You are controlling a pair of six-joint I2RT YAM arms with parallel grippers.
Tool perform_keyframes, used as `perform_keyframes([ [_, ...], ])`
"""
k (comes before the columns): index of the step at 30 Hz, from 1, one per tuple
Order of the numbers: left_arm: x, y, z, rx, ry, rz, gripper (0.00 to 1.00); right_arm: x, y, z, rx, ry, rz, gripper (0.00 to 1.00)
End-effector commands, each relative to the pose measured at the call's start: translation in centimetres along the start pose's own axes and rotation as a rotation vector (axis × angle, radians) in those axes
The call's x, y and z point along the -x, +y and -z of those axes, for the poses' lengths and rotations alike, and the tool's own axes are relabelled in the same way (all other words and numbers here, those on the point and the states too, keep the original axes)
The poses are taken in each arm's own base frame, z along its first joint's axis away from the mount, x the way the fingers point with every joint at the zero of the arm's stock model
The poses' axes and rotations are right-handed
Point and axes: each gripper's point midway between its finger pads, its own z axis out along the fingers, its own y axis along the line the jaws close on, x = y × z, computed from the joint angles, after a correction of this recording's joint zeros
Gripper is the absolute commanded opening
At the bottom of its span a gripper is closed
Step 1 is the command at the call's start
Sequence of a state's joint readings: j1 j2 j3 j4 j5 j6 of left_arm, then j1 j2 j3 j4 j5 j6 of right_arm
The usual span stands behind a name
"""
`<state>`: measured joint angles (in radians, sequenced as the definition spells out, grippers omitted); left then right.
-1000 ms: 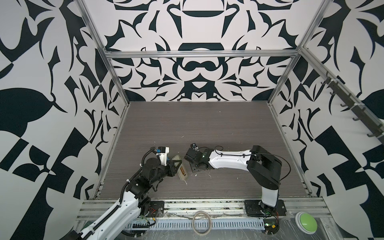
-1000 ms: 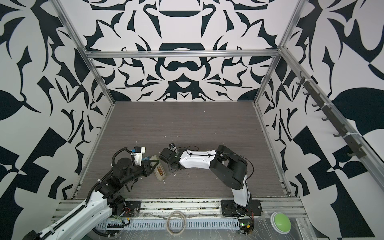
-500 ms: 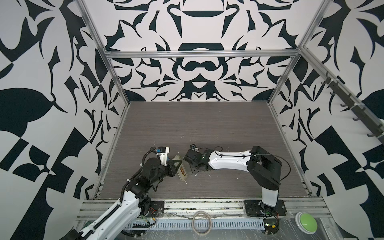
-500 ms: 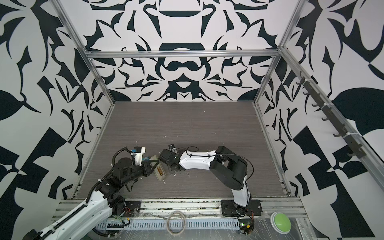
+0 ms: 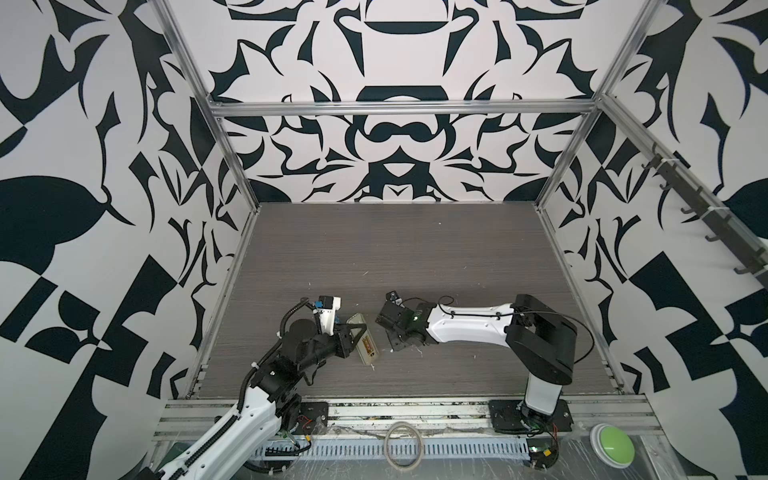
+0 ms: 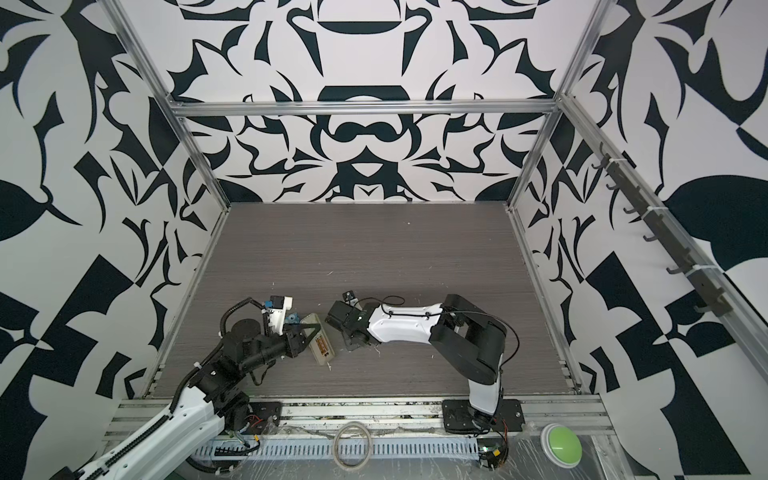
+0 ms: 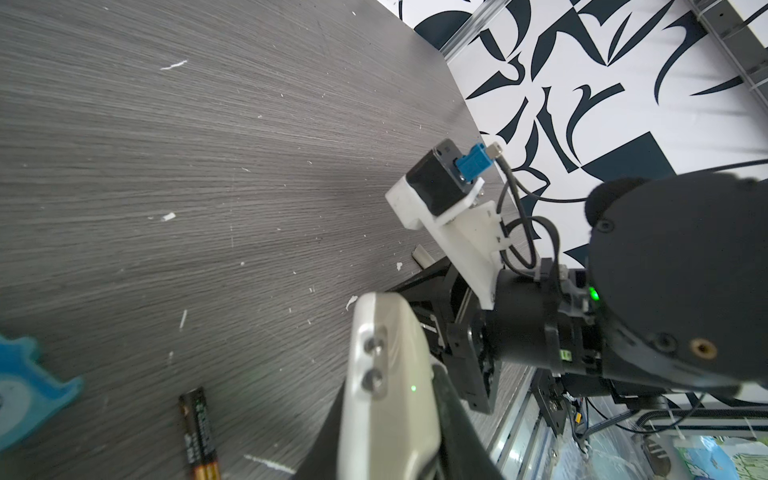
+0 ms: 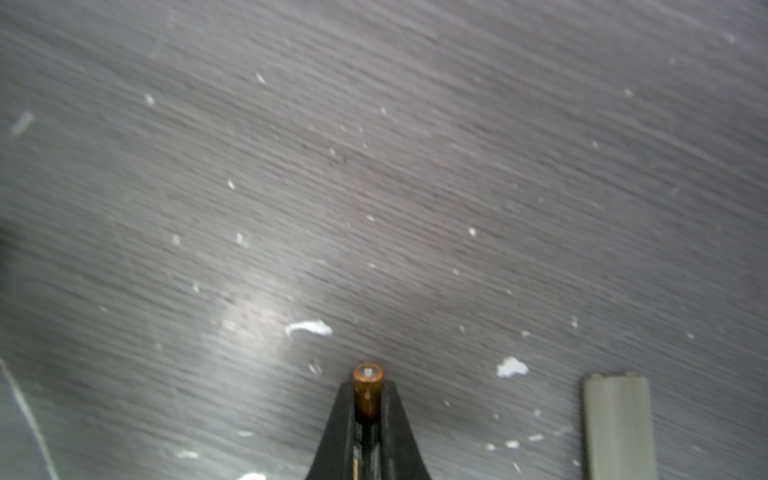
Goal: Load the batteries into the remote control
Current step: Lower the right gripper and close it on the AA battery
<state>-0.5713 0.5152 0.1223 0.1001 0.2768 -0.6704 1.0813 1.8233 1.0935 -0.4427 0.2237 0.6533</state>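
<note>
My left gripper [image 7: 390, 419] is shut on the white remote control [image 7: 386, 395] and holds it tilted just above the table. In both top views the remote control [image 5: 368, 353] [image 6: 323, 353] shows an orange-labelled face. My right gripper [image 8: 368, 395] is shut on one of the batteries [image 8: 368, 388], whose coppery end sticks out past the fingertips, close over the table. In both top views the right gripper [image 5: 392, 343] [image 6: 347, 343] points down just right of the remote. A second battery [image 7: 199, 432] lies loose on the table beside the remote.
A blue toy [image 7: 25, 399] [image 6: 292, 319] lies by the left gripper. A flat grey-white strip [image 8: 617, 428] rests on the table near the right gripper. White scraps dot the wood-grain table [image 5: 395, 257]. A green button [image 5: 611, 444] and a cable ring [image 5: 403, 444] sit at the front rail.
The right gripper's jaws have closed on a battery. Both arms have stayed almost where they were, and the left gripper keeps its hold on the remote.
</note>
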Motion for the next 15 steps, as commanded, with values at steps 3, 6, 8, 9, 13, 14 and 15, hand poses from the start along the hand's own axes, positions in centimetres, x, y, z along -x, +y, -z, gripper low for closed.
perform_keyframes([
  [3,0.4,0.0,-0.2,0.002,-0.009,-0.041,0.00,-1.1,-0.9,0.7,-0.012,0.051,0.076,0.00],
  [6,0.5,0.0,-0.4,0.004,-0.004,-0.051,0.00,-2.3,-0.7,0.8,0.017,0.098,0.095,0.00],
  [8,0.4,0.0,-0.6,0.000,0.006,-0.049,0.00,-2.8,-0.9,1.0,0.020,0.112,0.103,0.00],
  [9,0.3,0.0,-0.6,-0.001,0.009,-0.048,0.00,-3.1,-0.9,1.1,0.021,0.121,0.109,0.00],
  [13,0.4,-0.1,-0.6,-0.003,0.007,-0.052,0.00,-3.8,-1.4,1.5,0.014,0.152,0.126,0.00],
  [14,0.4,-0.2,-0.6,-0.004,0.005,-0.053,0.00,-3.9,-1.4,1.6,0.012,0.159,0.129,0.00],
  [15,0.5,-0.2,-0.5,-0.004,0.003,-0.055,0.00,-4.1,-1.5,1.7,0.011,0.169,0.131,0.00],
])
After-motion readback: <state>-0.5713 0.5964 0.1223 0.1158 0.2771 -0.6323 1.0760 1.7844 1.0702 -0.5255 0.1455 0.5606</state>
